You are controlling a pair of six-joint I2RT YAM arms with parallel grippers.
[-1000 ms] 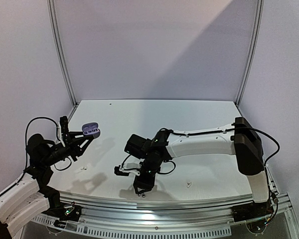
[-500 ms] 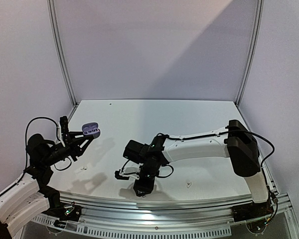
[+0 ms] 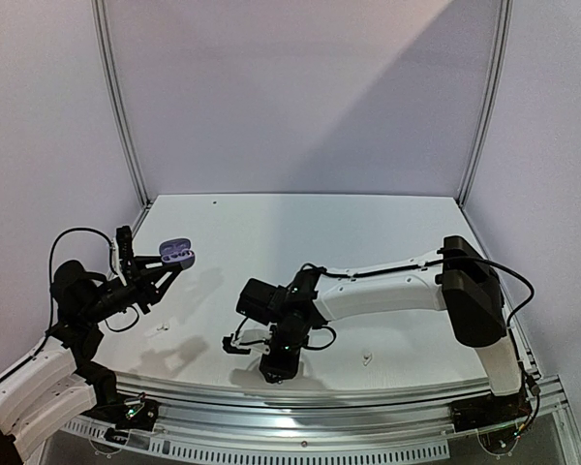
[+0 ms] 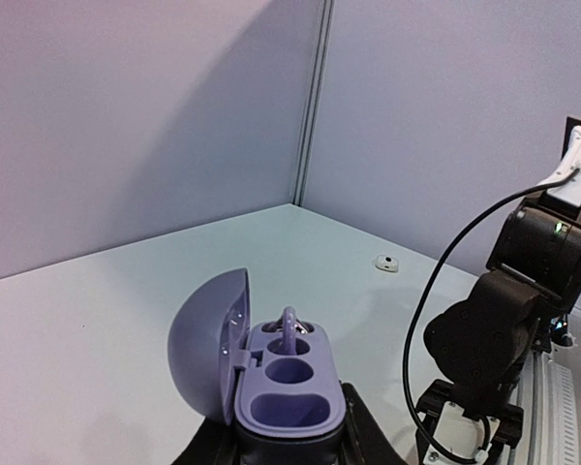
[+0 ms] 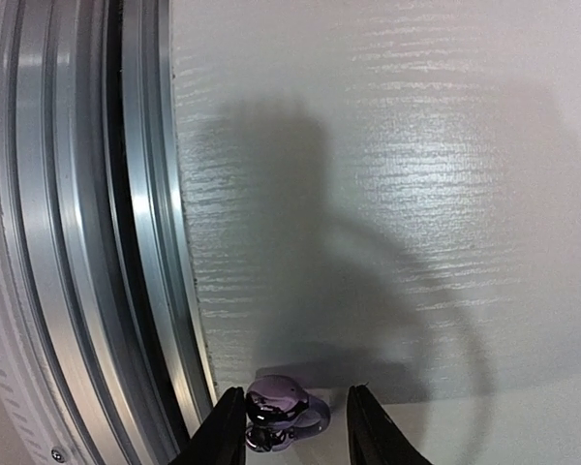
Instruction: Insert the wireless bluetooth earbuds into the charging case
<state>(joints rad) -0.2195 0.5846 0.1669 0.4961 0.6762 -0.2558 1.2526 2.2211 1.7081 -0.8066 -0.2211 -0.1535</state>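
My left gripper (image 3: 173, 263) is shut on the base of a purple charging case (image 3: 177, 254) and holds it in the air at the left, lid open. In the left wrist view the case (image 4: 289, 392) has one purple earbud (image 4: 290, 334) standing in its far slot; the near slots are empty. My right gripper (image 3: 273, 371) is down on the table by the front edge. In the right wrist view its fingers (image 5: 227, 428) stand apart around a glossy purple-and-dark earbud (image 5: 279, 407) that lies on the table against the left finger.
A small white earbud (image 3: 367, 359) lies on the table right of the right gripper and also shows in the left wrist view (image 4: 386, 263). Another small white piece (image 3: 158, 330) lies near the left arm. The metal front rail (image 5: 126, 242) runs just beside the right gripper.
My right arm has shifted slightly left and lower over the spot near the front edge. The left arm and the case have not moved.
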